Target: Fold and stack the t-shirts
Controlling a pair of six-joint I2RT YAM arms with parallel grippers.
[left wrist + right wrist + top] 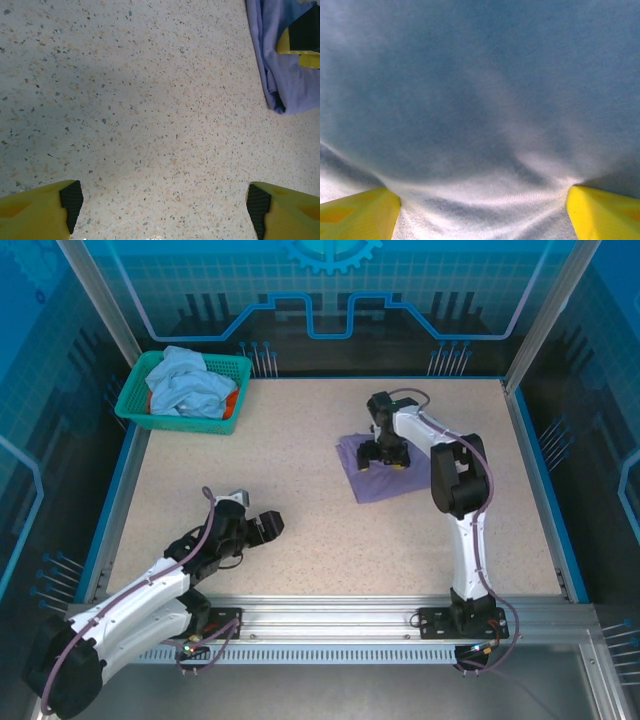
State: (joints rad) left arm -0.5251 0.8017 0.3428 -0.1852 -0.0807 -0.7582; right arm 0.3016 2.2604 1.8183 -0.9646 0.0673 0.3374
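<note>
**Purple shirt folded and under the right gripper; two shirts not yet taken**

1. Basket [170,420], far left corner of the table [300,470]: holds the blue shirt [190,380], crumpled, with the orange shirt [232,402] showing at its right edge. Neither is folded.
2. Left gripper [262,527], near left: jaws wide apart, holding nothing, low over bare table. Its wrist view shows both pads [72,202] clear of any cloth, with the purple shirt's edge at upper right.
3. Purple shirt [385,480], right of centre: lies flat on the table as a compact folded packet.
4. Right gripper [385,455]: set down on the purple shirt, jaws wide apart. The wrist view shows both fingertips [375,205] touching the cloth, which dips between them. No fold is pinched.

Judgement: the first shirt's fold appears complete or in its final pressing. The next move calls for sliding the packet to the far right of the table with the right gripper pressed on it, then drawing one shirt from the basket and spreading it flat on the bare table.
</note>
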